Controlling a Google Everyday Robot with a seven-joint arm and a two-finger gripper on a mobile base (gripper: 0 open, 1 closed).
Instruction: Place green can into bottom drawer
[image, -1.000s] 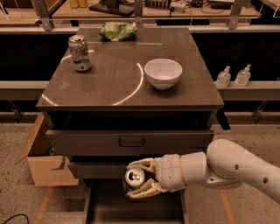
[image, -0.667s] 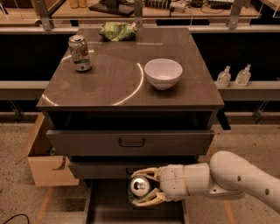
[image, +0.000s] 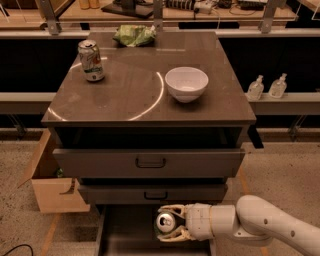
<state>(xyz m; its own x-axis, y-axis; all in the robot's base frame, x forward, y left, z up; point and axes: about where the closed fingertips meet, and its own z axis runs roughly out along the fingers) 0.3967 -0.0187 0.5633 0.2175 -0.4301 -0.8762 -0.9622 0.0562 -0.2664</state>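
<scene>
Downward look at a grey metal cabinet with three drawers.

At 6 o'clock, low in the view: white two-finger gripper, reaching in from 4 o'clock on a thick white arm. Fingers pinched around the green can, one above it and one below. Silver top of the can turned toward the camera. Held over the open bottom drawer, just in front of the middle drawer. Contact with the drawer floor impossible to judge. No lettering legible on the green can.

On the cabinet top:
- At 10 o'clock, an upright silver-white can with green and red label marks, brand not readable.
- At 12 o'clock, by the back edge, a crumpled green chip bag, print unreadable.
- At 2 o'clock, a white bowl.

Below the top, the upper drawer and the middle drawer, each with a black handle.

At 8 o'clock, on the floor beside the cabinet, an open cardboard box. At 3 o'clock, on a ledge, two clear pump bottles, labels too small to read.

Compared with 0.7 s ago: gripper and can lower, shifted slightly toward 3 o'clock, further down toward the drawer. Same pinch on the can. Pale can, bag and bowl unmoved.
</scene>
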